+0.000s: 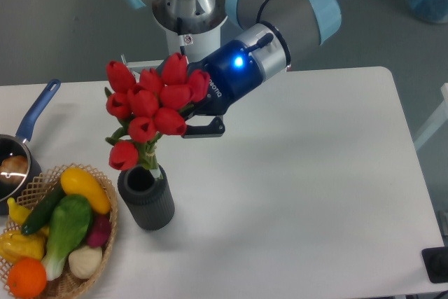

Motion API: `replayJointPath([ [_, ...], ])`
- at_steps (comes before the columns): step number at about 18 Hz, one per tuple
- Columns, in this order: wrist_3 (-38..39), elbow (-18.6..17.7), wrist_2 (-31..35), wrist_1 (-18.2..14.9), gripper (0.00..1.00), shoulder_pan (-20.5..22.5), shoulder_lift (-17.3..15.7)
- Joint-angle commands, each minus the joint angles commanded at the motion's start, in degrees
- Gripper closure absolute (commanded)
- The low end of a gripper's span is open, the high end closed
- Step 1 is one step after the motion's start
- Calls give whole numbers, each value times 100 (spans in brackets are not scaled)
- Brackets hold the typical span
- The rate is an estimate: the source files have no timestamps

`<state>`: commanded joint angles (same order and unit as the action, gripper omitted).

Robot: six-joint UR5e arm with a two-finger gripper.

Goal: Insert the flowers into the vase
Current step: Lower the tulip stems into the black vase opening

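**Tulip stems at the vase mouth, bunch not yet seated**

Camera view from the front shows the gripper (pixel 187 121) held high over the left half of the white table (pixel 315 194), its blue body lit and angled down toward the left. The flowers (pixel 148 103) hide most of the fingers; one dark finger (pixel 206 129) juts out to the right of the buds. The jaws appear clamped on the bunch just under the blooms, though the contact itself is masked by the red heads.

The bunch stands nearly upright, leaning a little to the left. Its pale stems run down towards the rim of the vase (pixel 146 199), and their lower ends show at the right edge of the round mouth; whether they reach into it, and how deep, cannot be made out. One bud droops low on the left, close above the rim.

Whether insertion has begun cannot be told from this view. The next move calls for lowering the bunch straight down, keeping the stems centred over the opening so they do not catch the rim or tip the vase, then letting go.

A wicker basket of vegetables (pixel 59 239) sits just beside the vase on the left, and a blue-handled saucepan (pixel 21 152) lies further left.
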<state>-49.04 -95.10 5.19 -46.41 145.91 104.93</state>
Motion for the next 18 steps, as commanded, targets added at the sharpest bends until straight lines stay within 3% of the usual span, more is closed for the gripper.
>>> replayJointPath([
  [13, -229, -439, 141, 35, 85, -97, 9],
  [18, -632, -606, 764, 44, 81, -361, 202],
])
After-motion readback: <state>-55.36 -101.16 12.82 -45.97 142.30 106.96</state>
